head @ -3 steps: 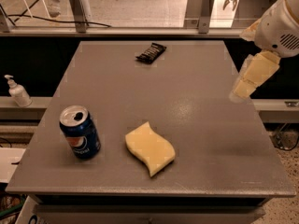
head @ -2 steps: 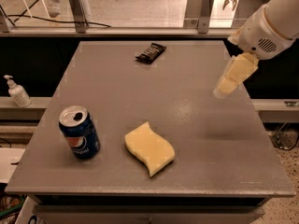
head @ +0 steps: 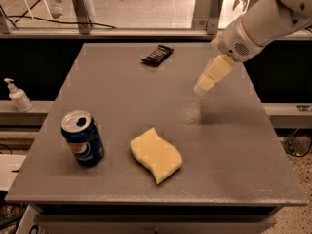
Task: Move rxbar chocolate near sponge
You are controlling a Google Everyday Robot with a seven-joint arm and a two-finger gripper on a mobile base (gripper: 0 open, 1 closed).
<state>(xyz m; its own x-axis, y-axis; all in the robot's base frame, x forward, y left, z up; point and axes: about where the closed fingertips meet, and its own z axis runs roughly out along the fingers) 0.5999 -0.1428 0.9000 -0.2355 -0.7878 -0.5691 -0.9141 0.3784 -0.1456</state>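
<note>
The rxbar chocolate (head: 157, 55), a small black wrapper with faint white print, lies flat near the far edge of the grey table (head: 122, 106). The pale yellow sponge (head: 155, 154) with wavy edges lies near the front middle. My gripper (head: 202, 87) hangs above the table's right middle, on the white arm that comes in from the upper right. It is to the right of the bar and in front of it, apart from it, and holds nothing that I can see.
A blue soda can (head: 83, 139) stands upright at the front left, left of the sponge. A white pump bottle (head: 18, 96) stands on a ledge left of the table. A metal rail and posts run behind the far edge.
The arm and gripper have moved left and a little down, from beyond the table's right edge to over its right middle. The bar, sponge and can have not moved.
</note>
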